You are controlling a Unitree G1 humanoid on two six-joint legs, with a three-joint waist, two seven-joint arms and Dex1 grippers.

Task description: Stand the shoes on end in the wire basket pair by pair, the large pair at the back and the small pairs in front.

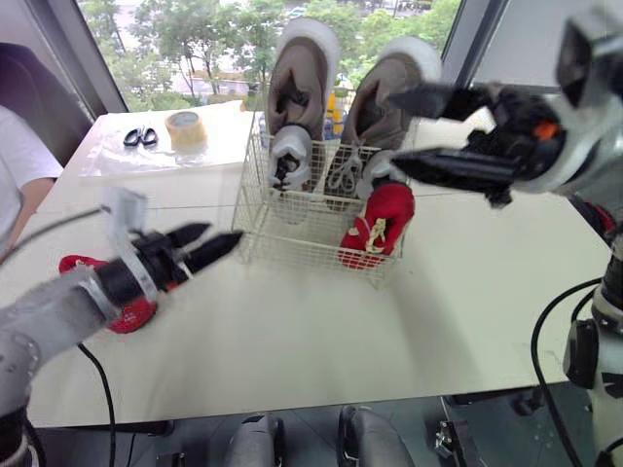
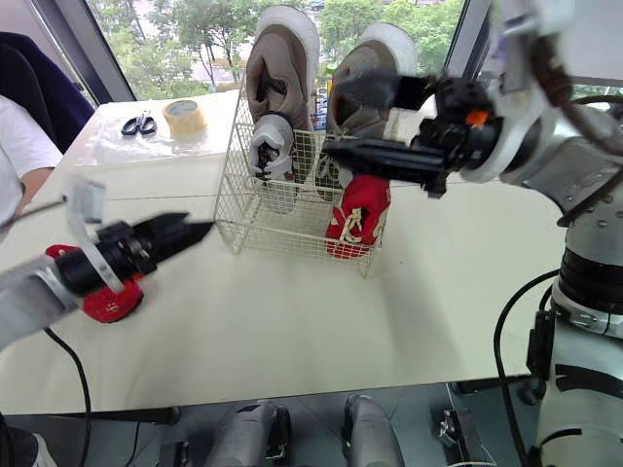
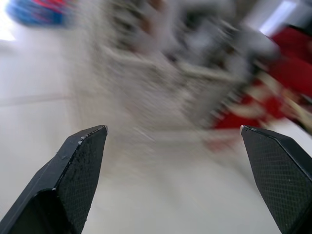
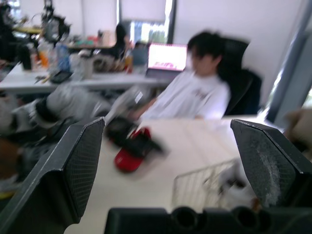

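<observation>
Grey and white arms, black 2-finger grippers.
The left arm is a smooth grey tube with a pale bracket at its wrist. The left gripper has 2 black wedge-shaped fingers with a fine cross-hatched grip on their inner faces. The right arm is bulkier, in white and grey shells, with an orange dot on its black wrist block. The right gripper has 2 long, tapering black fingers. 1 black cable loops beside the right arm, and a second cable hangs under the left arm.
</observation>
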